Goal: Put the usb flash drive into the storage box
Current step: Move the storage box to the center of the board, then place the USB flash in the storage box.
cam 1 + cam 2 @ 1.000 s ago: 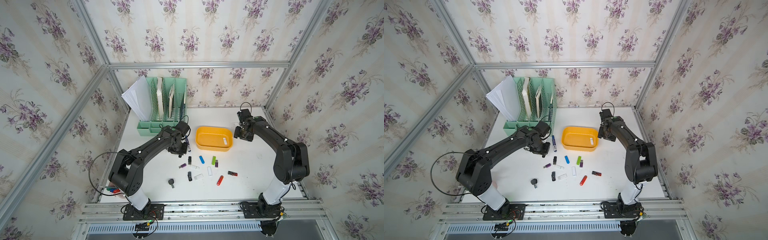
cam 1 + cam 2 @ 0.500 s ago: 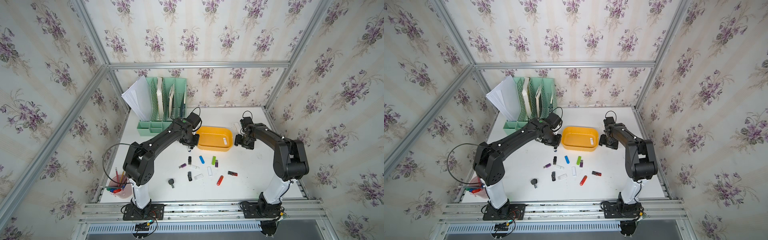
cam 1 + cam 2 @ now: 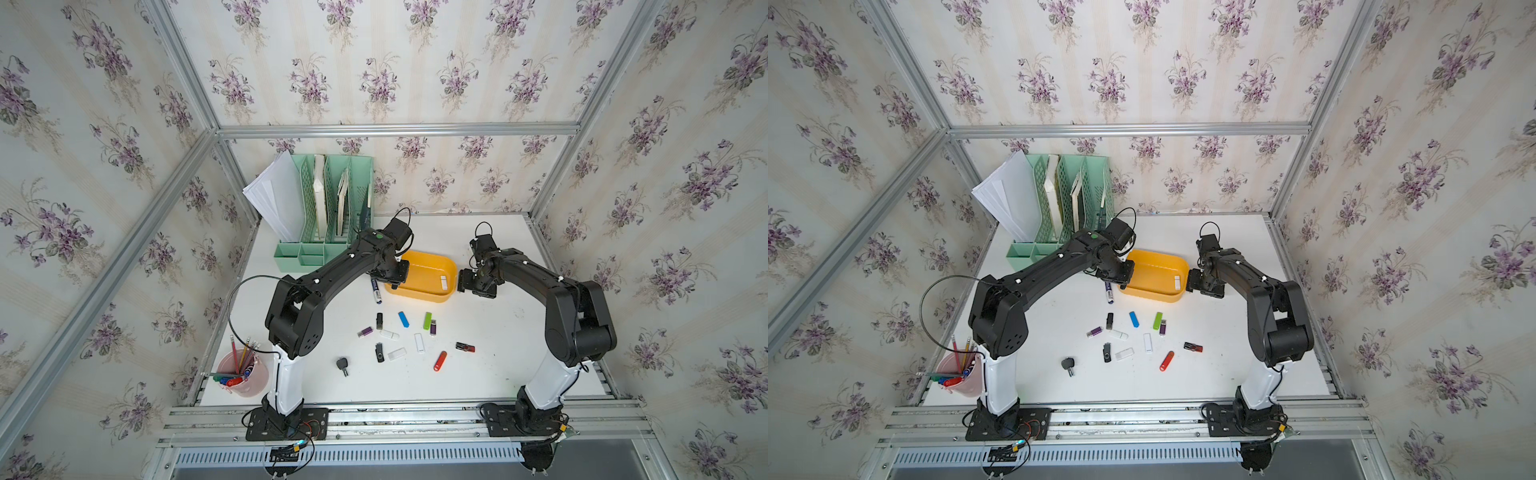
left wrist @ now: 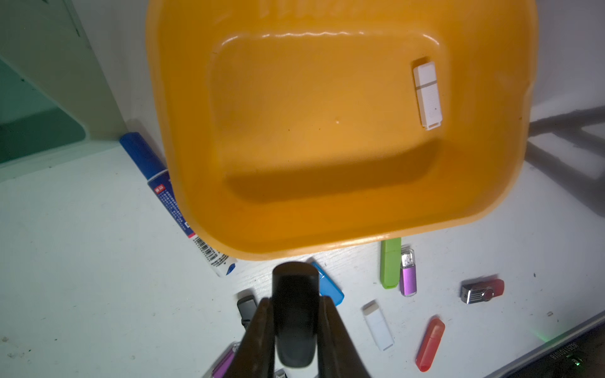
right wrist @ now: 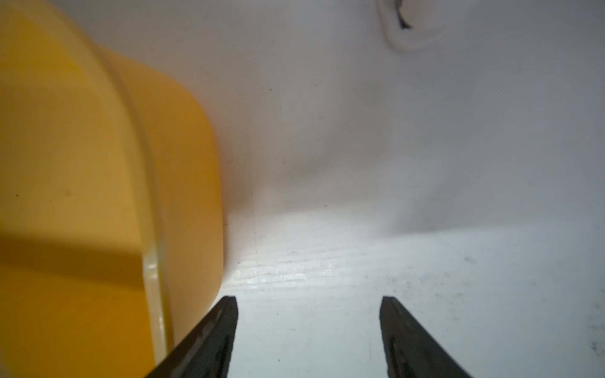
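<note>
The left gripper (image 4: 294,322) clamps a black usb flash drive (image 4: 295,288) by the storage box (image 4: 327,229) rim. The right gripper (image 5: 309,304) gapes empty beside it.

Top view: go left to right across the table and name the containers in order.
pink plastic pencil cup → mint-green plastic file organizer → shallow yellow-orange plastic storage box
</note>
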You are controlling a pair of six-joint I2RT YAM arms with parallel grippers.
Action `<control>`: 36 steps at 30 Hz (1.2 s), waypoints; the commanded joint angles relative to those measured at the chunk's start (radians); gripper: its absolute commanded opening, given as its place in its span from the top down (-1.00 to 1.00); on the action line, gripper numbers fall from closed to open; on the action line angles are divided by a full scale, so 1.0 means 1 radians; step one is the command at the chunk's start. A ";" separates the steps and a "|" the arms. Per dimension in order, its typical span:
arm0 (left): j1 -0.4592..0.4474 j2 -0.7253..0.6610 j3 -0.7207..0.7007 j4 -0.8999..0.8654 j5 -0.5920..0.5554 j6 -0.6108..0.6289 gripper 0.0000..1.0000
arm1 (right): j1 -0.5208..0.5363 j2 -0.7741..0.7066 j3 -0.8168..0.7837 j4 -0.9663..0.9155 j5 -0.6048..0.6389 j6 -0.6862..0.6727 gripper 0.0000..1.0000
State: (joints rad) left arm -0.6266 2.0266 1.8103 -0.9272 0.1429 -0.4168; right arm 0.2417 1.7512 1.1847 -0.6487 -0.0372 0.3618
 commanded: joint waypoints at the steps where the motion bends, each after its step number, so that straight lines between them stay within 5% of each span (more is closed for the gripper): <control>1: 0.001 0.052 0.073 -0.006 0.004 0.035 0.58 | 0.002 -0.050 -0.026 -0.028 0.030 0.010 -0.48; 11: 0.004 0.266 0.302 -0.070 -0.078 0.117 0.57 | 0.001 -0.252 -0.169 -0.051 0.019 0.065 -0.49; 23: 0.035 0.390 0.363 -0.053 -0.103 0.154 0.56 | 0.057 -0.479 -0.331 -0.091 -0.070 0.097 -0.50; 36: 0.044 0.472 0.458 -0.071 -0.095 0.163 0.53 | 0.156 -0.498 -0.385 -0.082 -0.083 0.149 -0.52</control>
State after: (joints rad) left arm -0.5831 2.4916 2.2589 -0.9871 0.0471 -0.2611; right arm 0.3889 1.2572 0.8051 -0.7338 -0.1165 0.4953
